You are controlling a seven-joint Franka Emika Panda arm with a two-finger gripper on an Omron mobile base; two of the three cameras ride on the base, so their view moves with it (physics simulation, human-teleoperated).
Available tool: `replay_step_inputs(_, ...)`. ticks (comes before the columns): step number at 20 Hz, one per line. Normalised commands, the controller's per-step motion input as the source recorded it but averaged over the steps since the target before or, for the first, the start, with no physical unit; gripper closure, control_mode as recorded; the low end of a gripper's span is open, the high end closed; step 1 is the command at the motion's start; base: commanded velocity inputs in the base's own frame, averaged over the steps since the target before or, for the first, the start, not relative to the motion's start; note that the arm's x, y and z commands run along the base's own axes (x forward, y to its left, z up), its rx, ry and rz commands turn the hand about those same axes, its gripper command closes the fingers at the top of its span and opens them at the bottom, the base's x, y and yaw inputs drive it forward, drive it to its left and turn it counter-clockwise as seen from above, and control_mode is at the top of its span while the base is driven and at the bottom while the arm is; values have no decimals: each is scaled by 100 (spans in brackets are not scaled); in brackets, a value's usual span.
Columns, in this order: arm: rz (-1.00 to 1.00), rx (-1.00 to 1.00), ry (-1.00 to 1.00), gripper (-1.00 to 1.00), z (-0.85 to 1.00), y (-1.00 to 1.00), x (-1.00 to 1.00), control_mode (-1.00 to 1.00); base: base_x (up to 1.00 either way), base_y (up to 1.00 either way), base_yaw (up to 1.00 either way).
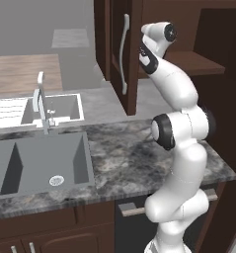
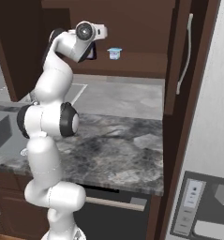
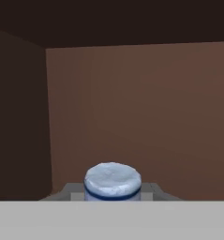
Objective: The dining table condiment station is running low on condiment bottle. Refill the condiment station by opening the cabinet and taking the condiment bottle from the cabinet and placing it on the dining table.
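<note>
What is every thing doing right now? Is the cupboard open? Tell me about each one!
cabinet: both doors swung open, shelf showing.
small white and blue cup: standing upright on the cabinet shelf.
end effector: raised to the shelf and pointing into the cabinet; open or shut cannot be told.
faucet: no water running.
sink: basins hold nothing.

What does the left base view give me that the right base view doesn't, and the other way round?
Left base view: the faucet and the left door handle. Right base view: a small white-and-blue container on the shelf, the right door handle and a grey dispenser panel. Both: the arm, the stone counter and the cabinet, open.
</note>
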Motion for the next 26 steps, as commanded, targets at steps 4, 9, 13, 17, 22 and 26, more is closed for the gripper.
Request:
replay_step_inputs(4,0,0,-5,100,-12,0,-59,-100,0,0,0)
replay_step_inputs(9,0,0,-15,100,-5,0,-98,-100,0,0,0)
replay_step_inputs(13,2,0,-17,100,29,-33,-100,-100,0,0,0)
replay_step_inputs(17,2,1,-2,100,20,-65,-100,-100,0,0,0)
replay_step_inputs(22,2,0,4,100,10,-58,-100,-100,0,0,0)
replay_step_inputs(26,1,0,12,100,12,-29,-100,-100,0,0,0)
